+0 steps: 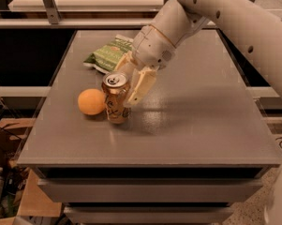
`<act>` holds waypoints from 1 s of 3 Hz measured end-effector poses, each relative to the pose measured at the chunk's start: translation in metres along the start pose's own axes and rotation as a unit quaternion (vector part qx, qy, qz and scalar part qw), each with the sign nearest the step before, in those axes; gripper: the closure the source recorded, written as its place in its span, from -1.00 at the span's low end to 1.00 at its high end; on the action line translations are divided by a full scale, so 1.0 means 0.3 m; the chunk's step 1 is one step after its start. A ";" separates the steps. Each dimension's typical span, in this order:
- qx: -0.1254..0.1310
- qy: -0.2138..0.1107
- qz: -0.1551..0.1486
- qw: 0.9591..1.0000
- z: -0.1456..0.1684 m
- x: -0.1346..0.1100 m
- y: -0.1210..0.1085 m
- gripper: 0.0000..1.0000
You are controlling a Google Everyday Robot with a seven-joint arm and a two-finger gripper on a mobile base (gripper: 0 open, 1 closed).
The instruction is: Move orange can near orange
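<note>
The orange can [115,100], shiny copper with a silver top and dark script, stands upright on the grey table [187,125], left of its centre. The orange [91,101], a round matte fruit, lies right beside the can on its left, almost touching it. My gripper [129,92] reaches down from the white arm [215,13] and sits around the can from the right and behind, close against its side. The can's far side is hidden behind the can itself.
A green snack bag [107,54] lies behind the can toward the table's back left. A dark gap runs along the table's left side, with a shelf rail [47,22] behind it. Cardboard boxes [9,139] sit on the floor at the left.
</note>
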State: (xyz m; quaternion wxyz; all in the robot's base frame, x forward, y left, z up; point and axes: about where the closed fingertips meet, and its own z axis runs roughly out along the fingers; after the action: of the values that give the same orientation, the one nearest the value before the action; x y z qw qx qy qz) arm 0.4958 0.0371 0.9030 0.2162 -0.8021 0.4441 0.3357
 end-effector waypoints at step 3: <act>-0.006 0.001 -0.007 1.000 0.016 -0.001 -0.008 -1.00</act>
State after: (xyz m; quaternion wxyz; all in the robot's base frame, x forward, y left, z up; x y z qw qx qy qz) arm 0.4960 0.0416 0.9002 0.2134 -0.8065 0.4368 0.3364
